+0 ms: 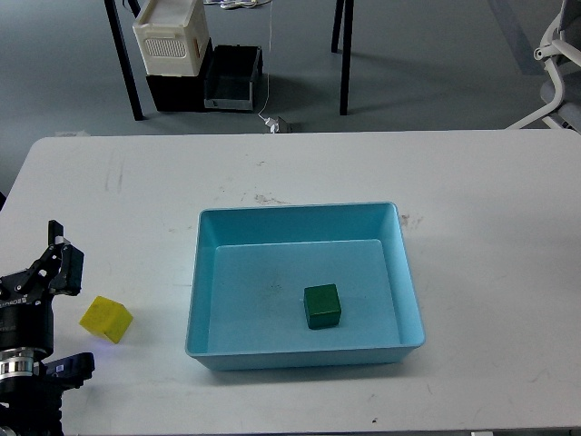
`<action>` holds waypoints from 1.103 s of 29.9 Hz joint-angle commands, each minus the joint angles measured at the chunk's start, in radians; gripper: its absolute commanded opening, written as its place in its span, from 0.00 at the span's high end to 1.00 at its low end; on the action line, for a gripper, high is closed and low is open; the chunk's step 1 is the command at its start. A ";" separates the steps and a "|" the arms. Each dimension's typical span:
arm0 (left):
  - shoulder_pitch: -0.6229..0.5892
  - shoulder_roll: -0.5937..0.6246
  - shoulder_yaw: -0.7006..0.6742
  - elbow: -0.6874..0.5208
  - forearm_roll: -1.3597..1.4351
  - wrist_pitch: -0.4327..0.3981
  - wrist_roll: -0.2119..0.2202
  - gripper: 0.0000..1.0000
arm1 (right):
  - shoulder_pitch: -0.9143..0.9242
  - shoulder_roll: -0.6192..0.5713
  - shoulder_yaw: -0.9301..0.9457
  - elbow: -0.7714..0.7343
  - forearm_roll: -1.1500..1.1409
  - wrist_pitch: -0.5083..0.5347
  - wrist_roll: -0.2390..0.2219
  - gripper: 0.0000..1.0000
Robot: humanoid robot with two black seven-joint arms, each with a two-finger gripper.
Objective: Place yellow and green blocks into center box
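Note:
A light blue box [300,211] sits in the middle of the white table. A dark green block [322,305] lies on its floor, right of center. A yellow block [106,319] lies on the table left of the box, near the front edge. My left gripper [69,314] is at the bottom left, open, with one finger [60,263] above and one finger [74,366] below the level of the yellow block. It is just left of the block and holds nothing. My right gripper is out of view.
On the floor beyond the table's far edge stand a white crate [170,36] on black bins [232,77], table legs [343,54] and an office chair base [556,64] at the top right.

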 commanded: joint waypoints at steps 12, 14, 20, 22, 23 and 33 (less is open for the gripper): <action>-0.014 0.006 -0.002 -0.002 0.002 0.000 0.005 0.00 | -0.765 0.244 0.538 0.357 0.126 0.000 0.045 0.00; -0.023 0.006 -0.001 -0.002 0.000 0.000 -0.001 0.00 | -0.853 0.289 0.549 0.416 0.166 0.000 0.048 0.00; -0.025 0.012 -0.001 -0.002 0.002 0.000 -0.002 0.00 | -1.078 0.473 0.549 0.564 0.228 0.000 0.050 0.00; -0.025 0.015 -0.001 -0.004 0.000 0.000 -0.004 0.00 | -1.137 0.526 0.540 0.597 0.287 0.000 0.048 0.00; -0.025 0.015 -0.001 -0.005 0.000 0.000 -0.004 0.00 | -1.166 0.554 0.534 0.606 0.317 0.000 0.047 0.00; -0.055 0.012 -0.004 -0.036 0.002 0.000 -0.007 0.00 | -1.221 0.603 0.431 0.603 0.326 0.000 0.033 0.00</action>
